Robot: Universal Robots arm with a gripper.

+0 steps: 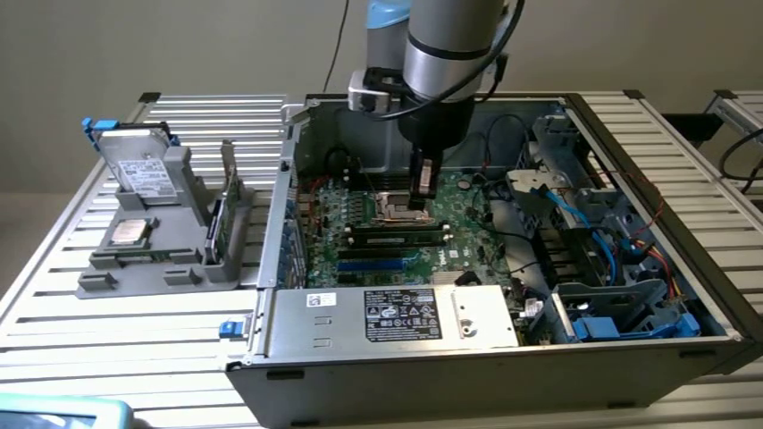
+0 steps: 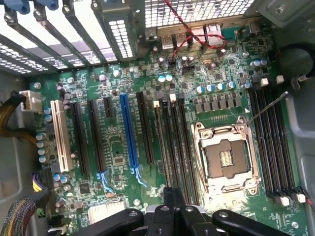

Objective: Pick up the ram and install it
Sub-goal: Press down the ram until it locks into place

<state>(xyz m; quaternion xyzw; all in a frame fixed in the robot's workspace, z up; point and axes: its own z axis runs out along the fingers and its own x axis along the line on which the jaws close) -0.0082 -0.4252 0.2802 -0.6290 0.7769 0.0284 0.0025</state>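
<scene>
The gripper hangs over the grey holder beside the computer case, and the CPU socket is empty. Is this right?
Not quite: in the exterior view the gripper hangs over the motherboard inside the case, not over the grey holder. The CPU socket is empty.

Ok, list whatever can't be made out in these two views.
- Exterior view: the print on the power supply label is too small to read.
- Exterior view: the CPU socket is partly hidden behind the gripper.
- Exterior view: the thin board in the grey stand is seen edge-on, so its type is unclear.
- Wrist view: the gripper covers one end of the memory slots.
</scene>
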